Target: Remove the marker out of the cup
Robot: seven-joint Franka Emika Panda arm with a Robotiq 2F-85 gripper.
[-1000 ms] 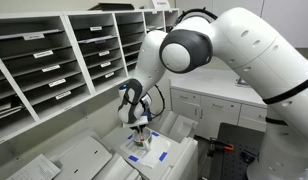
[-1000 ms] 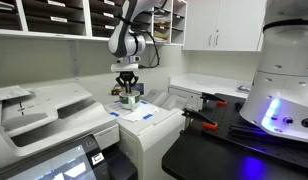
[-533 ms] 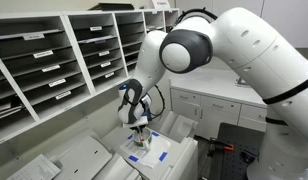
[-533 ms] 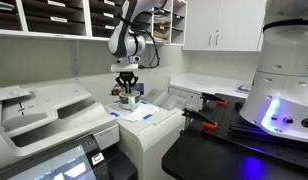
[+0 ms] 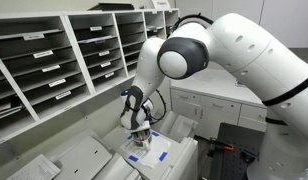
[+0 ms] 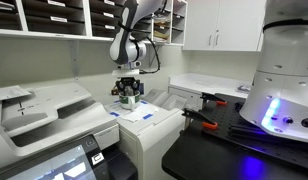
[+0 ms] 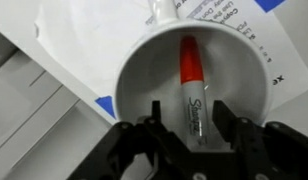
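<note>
Seen from above in the wrist view, the pale cup [image 7: 134, 70] fills the middle. The marker [image 7: 190, 80] leans inside it, with a red cap and a pale barrel with lettering. My gripper [image 7: 188, 112] reaches down over the cup's near rim, one finger on each side of the barrel. A small gap shows on both sides, so it is open and holds nothing. In both exterior views the gripper [image 5: 139, 128] [image 6: 127, 92] hangs straight down onto the cup [image 5: 141, 139] [image 6: 127, 100], which partly hides the marker there.
The cup stands on white paper with blue patches [image 7: 74, 40] [image 6: 144, 113] on top of a white printer [image 6: 54, 110]. Mail-slot shelves [image 5: 54, 60] rise behind it. White cabinets [image 6: 224, 25] and my own arm's base [image 6: 284, 80] stand off to the side.
The arm has sunk a little, bringing the gripper lower over the cup. The cup and paper have stayed put.
</note>
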